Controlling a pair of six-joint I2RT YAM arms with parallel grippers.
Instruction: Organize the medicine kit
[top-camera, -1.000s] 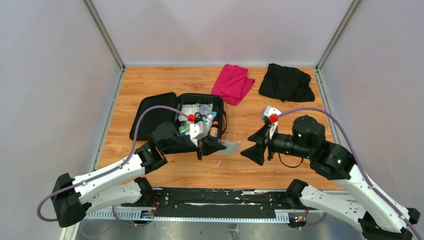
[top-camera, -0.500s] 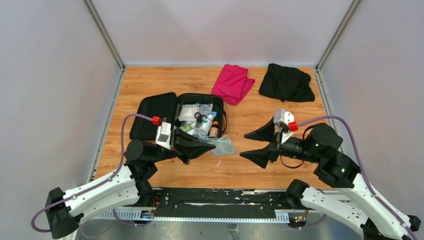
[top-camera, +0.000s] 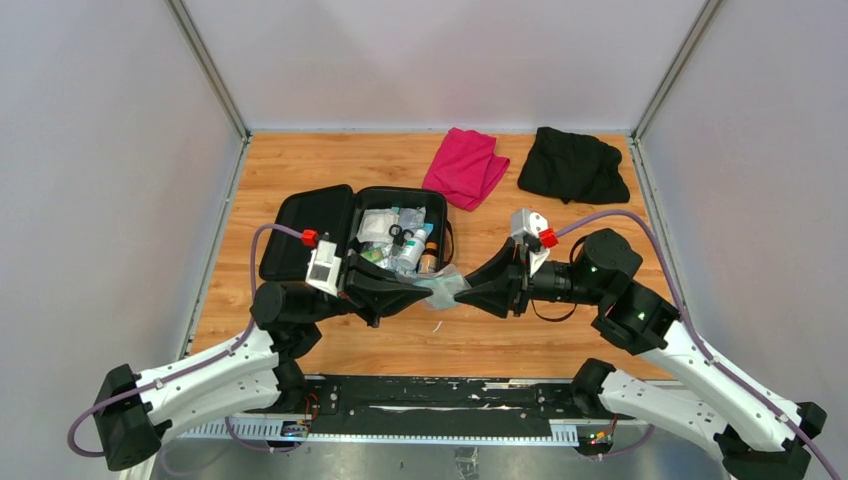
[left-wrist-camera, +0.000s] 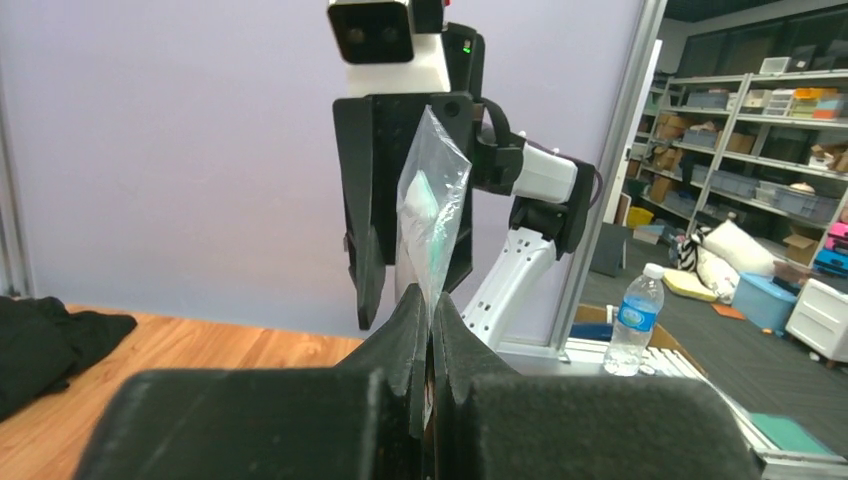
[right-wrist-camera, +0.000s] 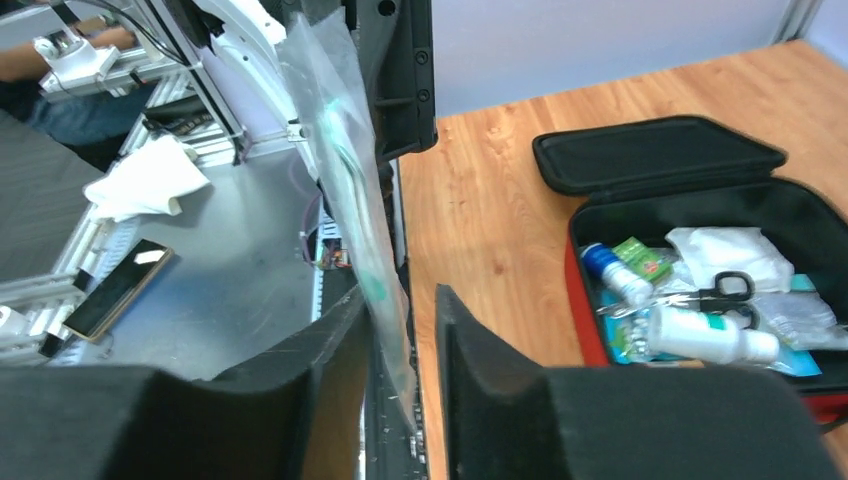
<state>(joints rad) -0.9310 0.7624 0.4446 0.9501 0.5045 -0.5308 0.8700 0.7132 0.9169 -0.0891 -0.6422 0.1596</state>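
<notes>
Right gripper (top-camera: 470, 292) has swung in since half a second ago — overhead, it meets my left gripper (top-camera: 428, 290) beside the open medicine kit (top-camera: 310, 222), likely for a handover. Left wrist: jaws clamped on a clear crinkly pouch (left-wrist-camera: 432, 215), held upright. Right wrist: fingers apart, straddling its thin film.

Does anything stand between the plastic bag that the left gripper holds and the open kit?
Nothing visible does. The bag, pinched by the left gripper, is just beside the near right corner of the kit; the right gripper straddles it from the side away from the kit.
</notes>
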